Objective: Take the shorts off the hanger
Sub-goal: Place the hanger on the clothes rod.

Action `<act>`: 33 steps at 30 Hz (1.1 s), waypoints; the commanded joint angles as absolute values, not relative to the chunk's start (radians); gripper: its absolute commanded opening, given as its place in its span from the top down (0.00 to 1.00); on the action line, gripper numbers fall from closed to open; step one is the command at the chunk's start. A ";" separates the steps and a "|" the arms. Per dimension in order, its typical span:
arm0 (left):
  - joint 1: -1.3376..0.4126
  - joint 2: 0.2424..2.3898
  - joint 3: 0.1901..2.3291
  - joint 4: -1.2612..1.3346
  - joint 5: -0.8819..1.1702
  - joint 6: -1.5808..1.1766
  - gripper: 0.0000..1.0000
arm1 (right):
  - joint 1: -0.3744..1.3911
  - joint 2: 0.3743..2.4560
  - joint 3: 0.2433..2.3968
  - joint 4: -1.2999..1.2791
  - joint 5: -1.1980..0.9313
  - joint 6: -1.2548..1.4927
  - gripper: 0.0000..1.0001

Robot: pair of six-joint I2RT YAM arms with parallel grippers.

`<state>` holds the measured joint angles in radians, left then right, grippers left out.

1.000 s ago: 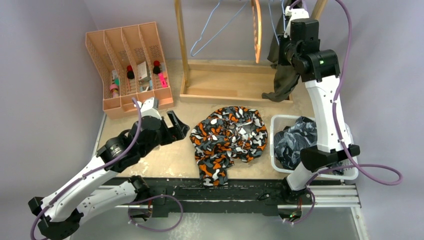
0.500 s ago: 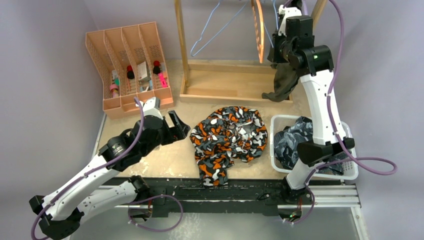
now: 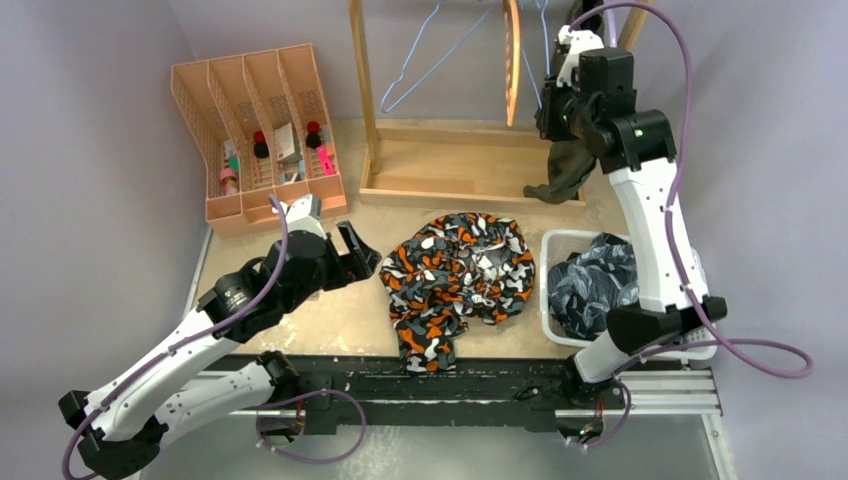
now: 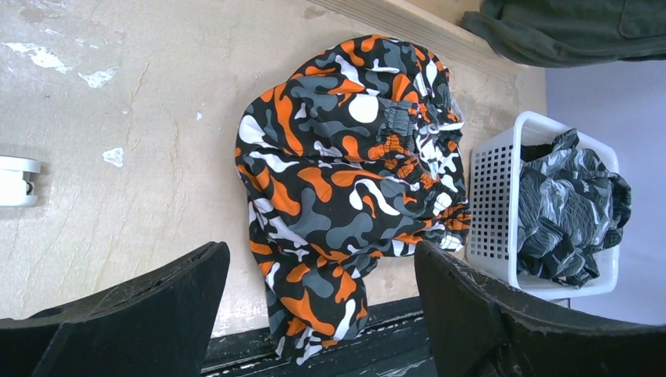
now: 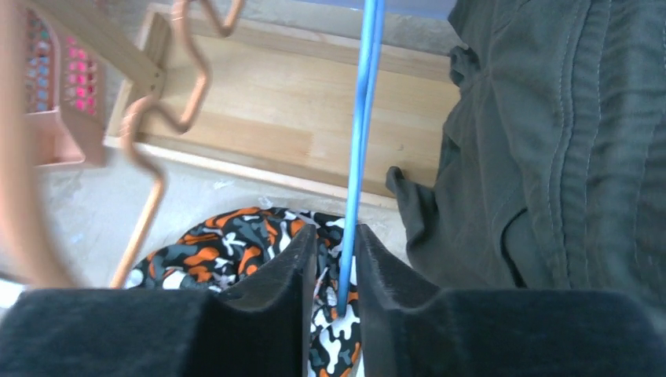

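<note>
Olive green shorts [image 3: 565,165] hang from a wooden rack [image 3: 365,90] while the right end effector [image 5: 336,236] opens around a blue hanger [image 5: 363,118] beside them.

The olive green shorts hang at the rack's right end, with the lower fabric draped onto its wooden base. The right end effector is raised just to their left, its jaws nearly together and parting around the thin wire of the blue hanger. A copper hanger [image 3: 513,60] hangs further left. On the counter [image 3: 330,310] below, camouflage shorts [image 3: 460,280] lie in a heap. To their right, dark patterned shorts [image 3: 595,280] fill a white basket [image 3: 548,290]. The left end effector [image 4: 320,255] hovers low, left of the camouflage shorts, jaws spread wide and holding nothing.
</note>
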<state>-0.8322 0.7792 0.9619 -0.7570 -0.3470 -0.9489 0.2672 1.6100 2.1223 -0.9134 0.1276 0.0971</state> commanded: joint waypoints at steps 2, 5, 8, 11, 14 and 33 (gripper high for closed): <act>-0.829 0.781 0.970 -0.726 -0.339 -0.943 0.13 | 0.266 1.486 2.062 -0.804 0.054 0.119 0.68; -0.830 0.787 0.972 -0.720 -0.331 -0.941 0.12 | 0.266 1.456 2.016 -0.775 0.041 0.130 0.64; -0.830 0.798 0.976 -0.716 -0.322 -0.936 0.13 | 0.267 1.429 1.969 -0.758 0.021 0.143 0.64; -0.830 0.800 0.976 -0.716 -0.318 -0.936 0.13 | 0.267 1.396 1.936 -0.747 -0.001 0.159 0.64; -0.830 0.797 0.972 -0.716 -0.315 -0.929 0.13 | 0.266 1.327 1.897 -0.720 -0.045 0.198 0.63; -0.829 0.772 0.956 -0.678 -0.277 -0.933 0.11 | 0.267 1.036 1.821 -0.680 0.450 0.287 0.45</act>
